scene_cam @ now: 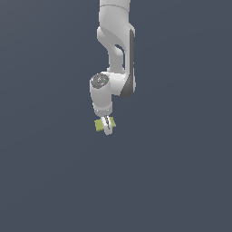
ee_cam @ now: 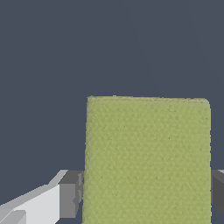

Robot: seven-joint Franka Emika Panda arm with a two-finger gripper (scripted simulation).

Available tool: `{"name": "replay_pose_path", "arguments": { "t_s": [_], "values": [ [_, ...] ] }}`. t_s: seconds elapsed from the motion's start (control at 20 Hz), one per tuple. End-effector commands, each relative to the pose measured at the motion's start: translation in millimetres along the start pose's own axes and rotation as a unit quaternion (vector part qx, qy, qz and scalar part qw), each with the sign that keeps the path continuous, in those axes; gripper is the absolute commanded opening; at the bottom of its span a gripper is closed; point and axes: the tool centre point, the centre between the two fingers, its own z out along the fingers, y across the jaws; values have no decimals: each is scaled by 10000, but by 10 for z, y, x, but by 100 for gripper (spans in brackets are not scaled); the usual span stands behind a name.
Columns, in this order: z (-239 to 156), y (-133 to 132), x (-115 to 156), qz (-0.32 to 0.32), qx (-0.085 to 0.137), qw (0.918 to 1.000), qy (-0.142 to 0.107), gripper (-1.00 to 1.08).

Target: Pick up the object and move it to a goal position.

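The object (scene_cam: 99,124) is a small yellow-green rectangular block, seen in the exterior view just below the white arm's wrist. My gripper (scene_cam: 107,128) straddles it, with the white fingers crossing its middle and the block's ends showing on both sides. The wrist view shows the object (ee_cam: 148,157) large and matte, with a grey finger pad (ee_cam: 70,194) against one long side and the other pad (ee_cam: 218,192) against the opposite side. Both pads press the block, so the gripper is shut on it. Whether the block rests on the surface or hangs above it cannot be told.
A plain dark grey-blue surface (scene_cam: 181,181) fills both views. The white arm (scene_cam: 115,54) comes down from the upper middle of the exterior view. No other objects or markers show.
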Motion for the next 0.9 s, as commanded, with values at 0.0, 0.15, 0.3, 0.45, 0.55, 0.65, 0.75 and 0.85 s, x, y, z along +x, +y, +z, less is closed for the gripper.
{"name": "replay_pose_path", "arguments": {
  "t_s": [0.0,0.15,0.3,0.45,0.55,0.65,0.75,0.85],
  "values": [
    [-208,11,92,4,9,10000,2,-100],
    [-493,32,220,8,6,10000,3,-100],
    [-815,54,365,11,3,10000,5,-100],
    [-1138,75,510,14,0,10000,9,-100],
    [-1349,87,605,15,-2,10000,10,-100],
    [-1557,98,698,16,-3,10000,12,-100],
    [-1763,106,789,15,-4,10000,14,-100],
    [-1967,114,881,15,-4,10000,14,-100]
  ]
}}
